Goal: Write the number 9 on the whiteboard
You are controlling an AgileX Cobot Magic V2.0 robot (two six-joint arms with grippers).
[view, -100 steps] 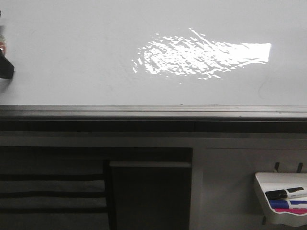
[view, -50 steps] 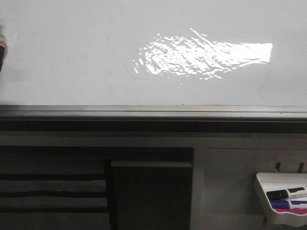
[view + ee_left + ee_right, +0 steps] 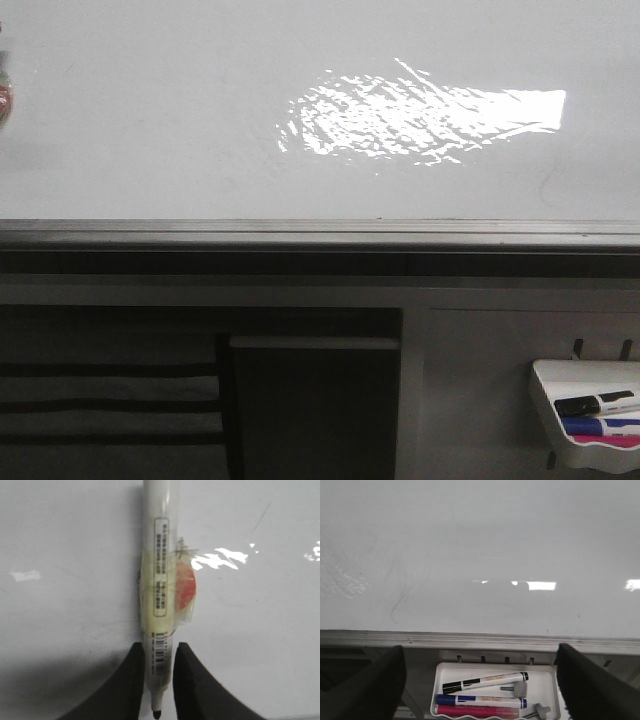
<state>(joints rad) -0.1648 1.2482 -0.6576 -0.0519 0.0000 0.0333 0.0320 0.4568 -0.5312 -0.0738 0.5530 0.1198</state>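
As the left gripper (image 3: 156, 680) is seen clamped on one white marker (image 3: 159, 580), its dark body, visible at the whiteboard's (image 3: 200, 150) left edge a second ago, has slid almost out of frame. No number 9 is written yet. The right gripper (image 3: 480, 690) is spread wide over one tray (image 3: 547, 672) holding three markers.

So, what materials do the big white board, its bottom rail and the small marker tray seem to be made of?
The large glossy white-grey whiteboard looks like a coated panel: it mirrors a bright light patch. Its grey bottom rail seems brushed metal, with long straight highlights. The small white marker tray looks like moulded plastic, matte with rounded corners.
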